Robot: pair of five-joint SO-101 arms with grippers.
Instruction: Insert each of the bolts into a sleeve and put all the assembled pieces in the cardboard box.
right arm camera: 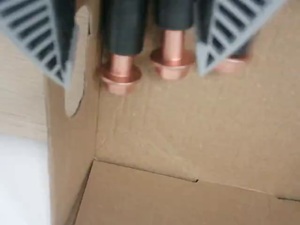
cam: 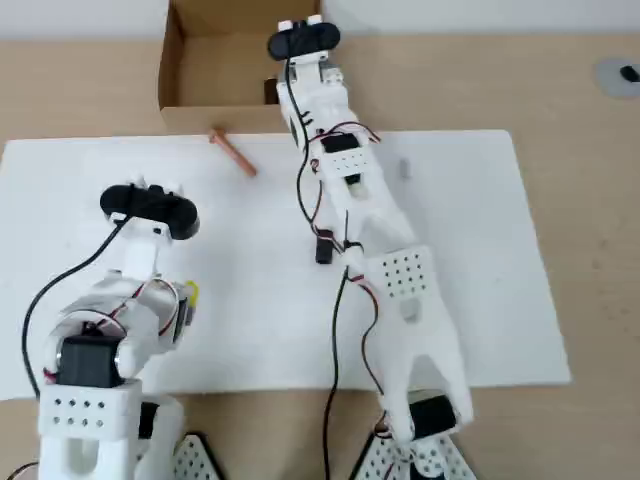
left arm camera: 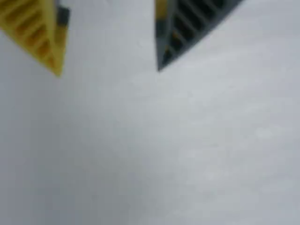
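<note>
The cardboard box (cam: 200, 75) stands at the back edge of the white mat. My right gripper (right arm camera: 133, 78) hangs open inside it, above the box floor (right arm camera: 187, 140). Three black sleeves with copper bolts in them lie side by side there: one (right arm camera: 123, 42), a second (right arm camera: 172, 35), and a third (right arm camera: 232, 61) partly behind a finger. A bare copper bolt (cam: 233, 153) lies on the mat just in front of the box. My left gripper (left arm camera: 108, 69) is open over bare white mat, with nothing between its yellow finger (left arm camera: 47, 42) and its dark finger (left arm camera: 187, 28); in the high view it (cam: 186, 300) sits at the front left.
The white mat (cam: 460, 300) covers most of the wooden table. The right arm (cam: 380, 230) stretches across the mat's middle toward the box. A small black piece (cam: 323, 250) lies close beside it; I cannot tell whether it is a sleeve. The box wall (right arm camera: 70, 140) is near the right gripper.
</note>
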